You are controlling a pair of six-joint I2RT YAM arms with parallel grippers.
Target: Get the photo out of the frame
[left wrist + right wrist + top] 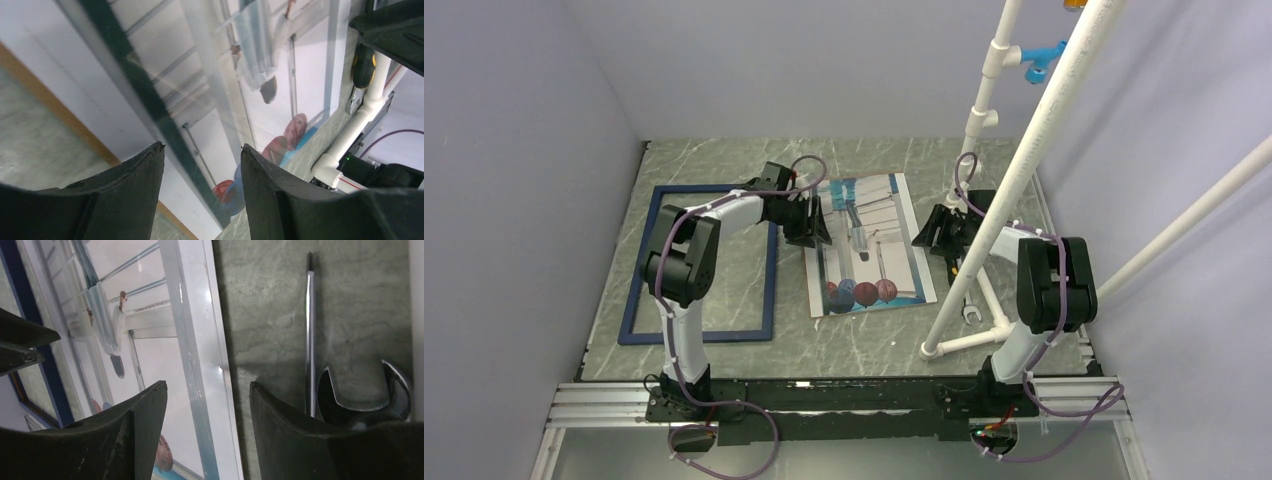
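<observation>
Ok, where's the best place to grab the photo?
The photo lies flat and thin, so probably pinch its right long edge, coming in low from the right, where the right gripper sits open beside it.

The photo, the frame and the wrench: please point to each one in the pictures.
photo (871, 250), top external view, middle of the print.
frame (739, 333), top external view, its near bar.
wrench (365, 415), right wrist view, base of its open mouth.

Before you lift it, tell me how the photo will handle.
The photo lies flat and thin on the table, so its edge is probably hard to pinch. Its glossy, reflecting face suggests it may slide when pushed.
</observation>
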